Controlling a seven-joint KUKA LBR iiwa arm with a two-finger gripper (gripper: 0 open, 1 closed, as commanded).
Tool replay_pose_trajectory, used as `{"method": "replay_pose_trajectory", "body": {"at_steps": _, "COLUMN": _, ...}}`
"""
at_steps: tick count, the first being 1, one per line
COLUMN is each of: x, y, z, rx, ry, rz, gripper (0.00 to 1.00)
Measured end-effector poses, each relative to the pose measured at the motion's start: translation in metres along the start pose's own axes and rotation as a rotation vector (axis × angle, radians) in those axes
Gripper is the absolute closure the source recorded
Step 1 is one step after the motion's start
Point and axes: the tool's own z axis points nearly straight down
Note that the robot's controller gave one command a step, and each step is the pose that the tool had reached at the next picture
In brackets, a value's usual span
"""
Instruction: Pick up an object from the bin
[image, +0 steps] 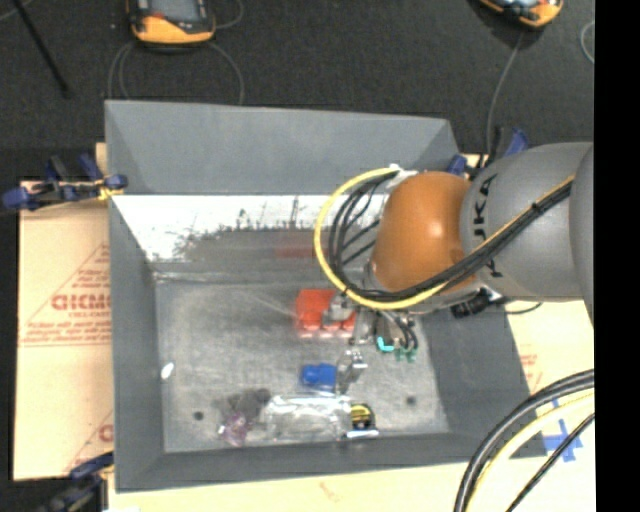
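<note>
Bin (140, 330), near wall at 6 o'clock: clear packet (300, 415) lying flat, with a yellow-and-black item (361, 414) at its 3 o'clock end and a purple bit (235, 430) at its 9 o'clock end. No print I can read on the packet.

Next in, mid-floor: small blue piece (319, 377), apart from the packet. Hand (354, 362) is low over the floor just at the blue piece's 3 o'clock. It may be touching, but that spot is too cluttered to say. Can't tell whether the hand is open or closed, and I see nothing held in it.

Further in, at 12 o'clock of the blue piece: orange block (314, 309), with the hand's body right beside its 3 o'clock edge.

Behind that: orange cover (425, 230) and cable loops on the wrist, then the arm (540, 225) entering from 3 o'clock.

My read: reach-in stage, grasp not made. The blue piece is the likeliest target because it's closest. The next move needs a small shift toward 9 o'clock to centre over it, then close and lift straight up, keeping off the orange block and the packet.

Writing: "KUKA" down the arm link, partly crossed by a cable. Nothing legible inside the bin.
</note>
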Motion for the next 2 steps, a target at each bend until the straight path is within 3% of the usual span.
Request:
{"method": "replay_pose_trajectory", "body": {"at_steps": 1, "x": 0.0119, "y": 0.0111, "z": 0.0179, "rx": 0.001, "ry": -0.039, "rz": 0.194, "gripper": 0.0}}
{"method": "replay_pose_trajectory", "body": {"at_steps": 2, "x": 0.0156, "y": 0.015, "z": 0.0215, "rx": -0.003, "ry": -0.028, "rz": 0.191, "gripper": 1.0}}
